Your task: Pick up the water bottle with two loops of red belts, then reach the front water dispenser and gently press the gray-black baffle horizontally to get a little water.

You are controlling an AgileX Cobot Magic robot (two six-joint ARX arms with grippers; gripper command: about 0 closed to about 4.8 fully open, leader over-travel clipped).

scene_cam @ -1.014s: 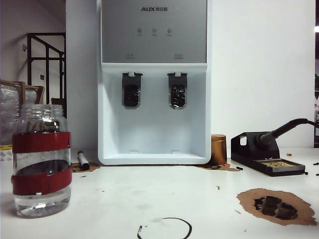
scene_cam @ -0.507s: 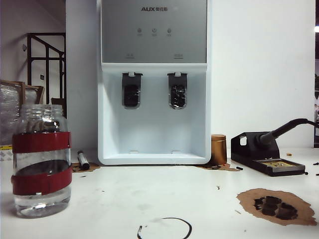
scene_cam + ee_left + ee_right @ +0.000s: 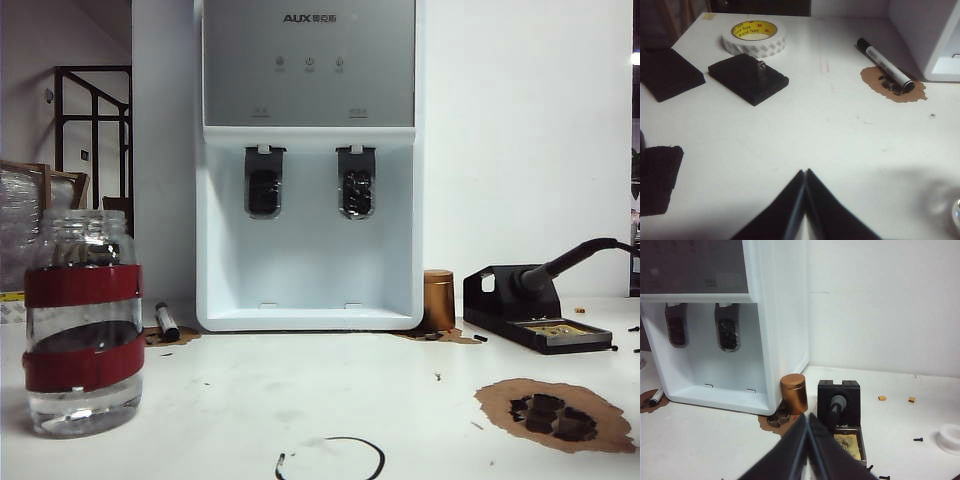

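My left gripper (image 3: pixel 805 172) hangs near the marker (image 3: pixel 885 65), jaws pressed together; my right gripper (image 3: pixel 807 416) faces the soldering iron stand, jaws pressed together, empty; bottle (image 3: pixel 82 325) stands untouched.

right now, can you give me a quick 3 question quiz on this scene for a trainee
1. True or false: the water bottle is already held by a gripper.
2. How many gray-black baffles hang in the bay of the water dispenser?
A. one
B. two
C. three
3. In what state are the left gripper and the right gripper?

Key
1. False: it stands alone on the table, at the left of the exterior view.
2. B.
3. Both shut and empty, each above the table.
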